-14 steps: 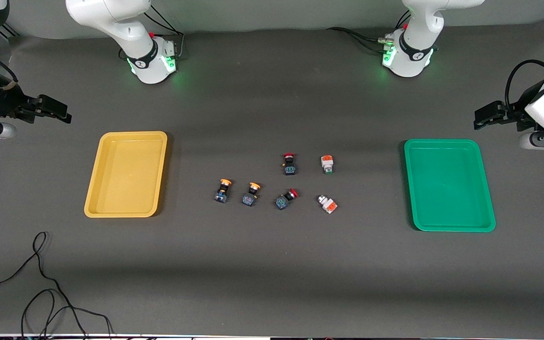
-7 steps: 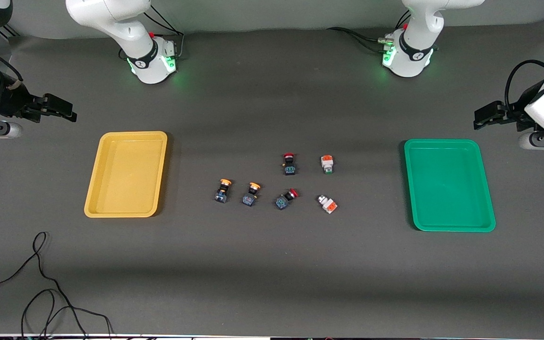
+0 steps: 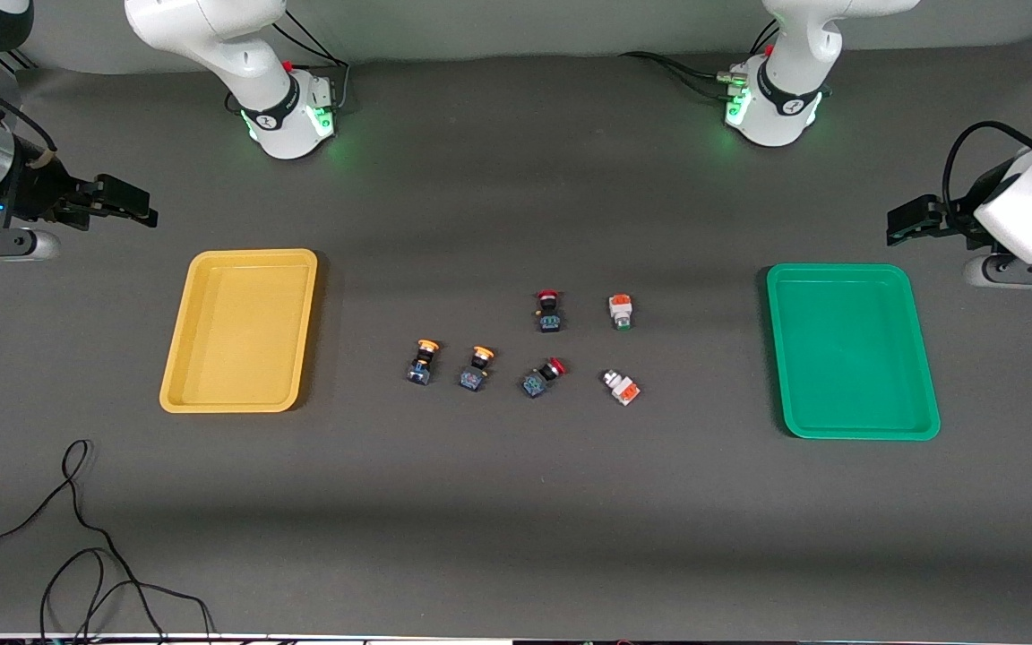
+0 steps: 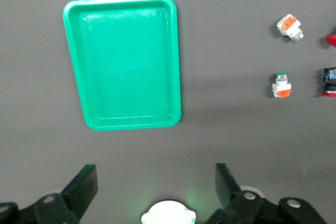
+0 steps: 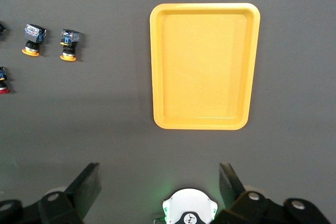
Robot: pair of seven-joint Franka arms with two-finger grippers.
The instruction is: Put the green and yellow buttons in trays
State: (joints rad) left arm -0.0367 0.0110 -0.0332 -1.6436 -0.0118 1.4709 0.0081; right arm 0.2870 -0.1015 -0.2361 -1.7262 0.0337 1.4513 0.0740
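Nothing sorted yet; all six buttons wait mid-table.

Front: yellow tray (image 3: 239, 331) and green tray (image 3: 852, 351) empty; yellow buttons (image 3: 423, 361), green buttons (image 3: 621, 312) between them. Left wrist: left gripper (image 4: 156, 187) wide, empty. Right wrist: right gripper (image 5: 160, 184) wide, empty.
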